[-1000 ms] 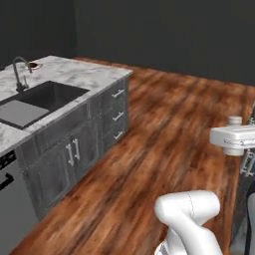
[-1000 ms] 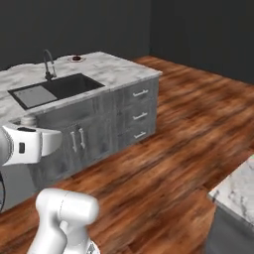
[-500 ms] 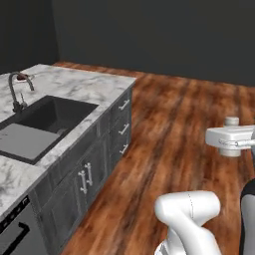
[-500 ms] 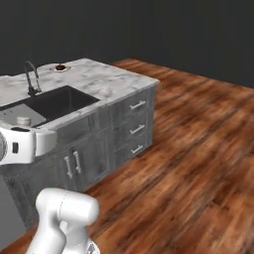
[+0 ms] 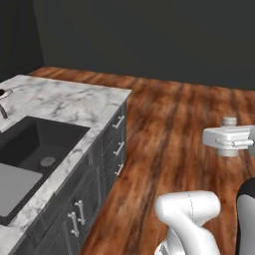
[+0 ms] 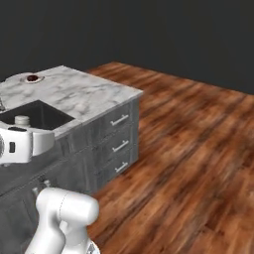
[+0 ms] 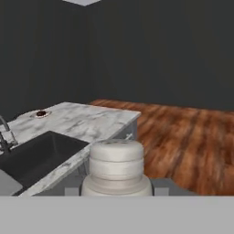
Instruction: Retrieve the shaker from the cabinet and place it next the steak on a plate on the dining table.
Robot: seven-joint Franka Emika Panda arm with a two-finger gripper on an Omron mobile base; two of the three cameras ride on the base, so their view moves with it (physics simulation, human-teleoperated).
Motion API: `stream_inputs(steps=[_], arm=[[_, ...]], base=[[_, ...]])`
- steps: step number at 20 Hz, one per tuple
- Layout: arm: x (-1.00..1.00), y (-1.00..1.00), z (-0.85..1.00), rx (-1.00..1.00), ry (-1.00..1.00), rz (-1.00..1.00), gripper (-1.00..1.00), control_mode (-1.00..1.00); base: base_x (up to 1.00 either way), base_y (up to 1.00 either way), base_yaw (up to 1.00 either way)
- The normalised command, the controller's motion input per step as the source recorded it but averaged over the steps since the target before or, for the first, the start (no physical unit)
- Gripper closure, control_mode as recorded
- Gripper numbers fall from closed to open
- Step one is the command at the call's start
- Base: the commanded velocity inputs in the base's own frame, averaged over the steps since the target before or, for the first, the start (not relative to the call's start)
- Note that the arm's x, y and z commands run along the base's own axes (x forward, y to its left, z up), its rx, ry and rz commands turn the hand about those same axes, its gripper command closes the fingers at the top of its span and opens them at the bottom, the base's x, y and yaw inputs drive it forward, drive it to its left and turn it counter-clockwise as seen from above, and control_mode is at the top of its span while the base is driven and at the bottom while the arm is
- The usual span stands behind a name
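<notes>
Fingers [image 7: 116, 191] clamped around shaker [image 7: 116, 167], mid-air

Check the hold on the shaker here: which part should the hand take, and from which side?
The shaker stands upright in the hand, its narrower cap on top. The wider cylindrical body below the cap is probably the best part to grip, approached from the side with one finger on each flank. That leaves its base free to set down near the plate.

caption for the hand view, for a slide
Shaker held in the fingers, facing the marble dining table with its dark sink and distant plate.
</notes>
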Motion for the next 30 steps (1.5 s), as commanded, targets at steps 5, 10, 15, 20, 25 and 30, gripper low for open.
stream_inputs(steps=[5,10,15,20,25,30], arm=[[0.0,0.0,0.0,0.0,0.0,0.0,1.0,1.0],[0.0,0.0,0.0,0.0,0.0,0.0,1.0,1.0],[0.0,0.0,0.0,0.0,0.0,0.0,1.0,1.0],[0.0,0.0,0.0,0.0,0.0,0.0,1.0,1.0],[0.0,0.0,0.0,0.0,0.0,0.0,1.0,1.0],[0.0,0.0,0.0,0.0,0.0,0.0,1.0,1.0]], base=[[1.0,-0.92,-0.01],[1.0,-1.0,0.0],[1.0,-0.98,0.01],[1.0,-0.49,0.2],[1.0,-0.04,0.36],[1.0,-0.19,0.55]])
